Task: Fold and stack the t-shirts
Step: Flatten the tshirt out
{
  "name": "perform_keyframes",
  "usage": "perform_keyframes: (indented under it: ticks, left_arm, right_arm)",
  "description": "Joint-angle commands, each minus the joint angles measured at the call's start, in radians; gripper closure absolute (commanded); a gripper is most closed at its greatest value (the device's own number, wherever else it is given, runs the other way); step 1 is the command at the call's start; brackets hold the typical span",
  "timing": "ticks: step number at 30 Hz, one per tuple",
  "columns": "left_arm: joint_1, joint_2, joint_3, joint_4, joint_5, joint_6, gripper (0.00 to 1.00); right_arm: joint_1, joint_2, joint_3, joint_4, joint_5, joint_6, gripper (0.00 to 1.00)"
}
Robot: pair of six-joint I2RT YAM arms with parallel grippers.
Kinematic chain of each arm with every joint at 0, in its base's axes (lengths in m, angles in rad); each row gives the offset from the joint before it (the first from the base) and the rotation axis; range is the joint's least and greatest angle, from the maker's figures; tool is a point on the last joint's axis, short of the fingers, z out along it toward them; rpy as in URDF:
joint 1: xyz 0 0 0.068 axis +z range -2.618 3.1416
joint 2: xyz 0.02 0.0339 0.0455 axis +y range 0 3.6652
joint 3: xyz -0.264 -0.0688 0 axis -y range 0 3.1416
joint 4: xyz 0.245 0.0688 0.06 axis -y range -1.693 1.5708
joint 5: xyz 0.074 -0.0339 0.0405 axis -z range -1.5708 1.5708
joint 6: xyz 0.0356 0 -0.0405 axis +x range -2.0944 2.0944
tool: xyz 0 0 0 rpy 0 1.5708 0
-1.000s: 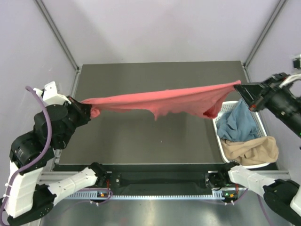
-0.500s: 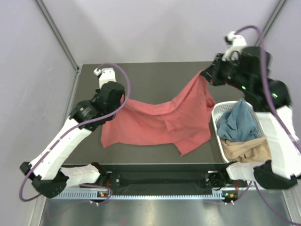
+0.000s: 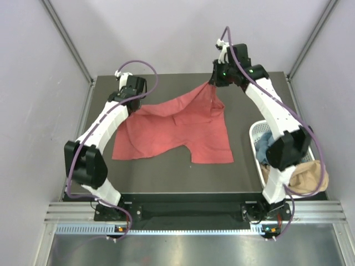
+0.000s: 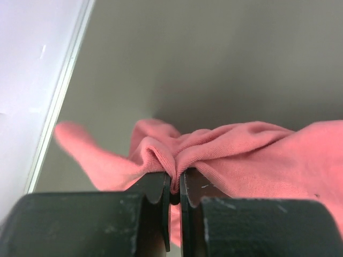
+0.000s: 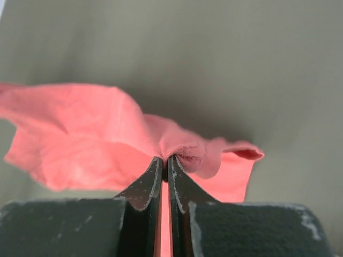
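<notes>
Tabletop [image 3: 166, 177] first: the coral-red t-shirt [image 3: 177, 127] lies mostly spread across its middle, but it is far from flat. The far edge is lifted at both corners, a ridge runs between them, and the near hem is stepped and uneven. If you lower the corners as they are, that ridge will likely set into a crease, and every fold after it would run skewed.

The shirt's near right corner sits close to the white basket [image 3: 253, 133], where the blue t-shirt [image 3: 265, 148] and the tan t-shirt [image 3: 308, 180] lie heaped. Drag the cloth rightward and it could catch on the rim.

At the far left corner the left gripper [image 4: 175, 179] is clenched on a bunched pinch of cloth, and at the far right corner the right gripper [image 5: 164, 163] is clenched on a small pucker. Both bites look shallow — pull the arms apart too hard and, by my judgement, one corner could slip free, dropping that side in a heap.
</notes>
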Motion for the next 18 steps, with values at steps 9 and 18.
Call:
perform_keyframes:
  ticks: [9,18]
  left_arm:
    - [0.075,0.220,0.151,0.141,0.076,0.031,1.00]
    - [0.138,0.542,0.473,0.000,0.035,-0.010,0.75]
  right_arm:
    - [-0.123,0.223,0.125,0.258,-0.078,0.079,1.00]
    - [-0.192,0.357,0.181,0.335,-0.008,0.105,0.92]
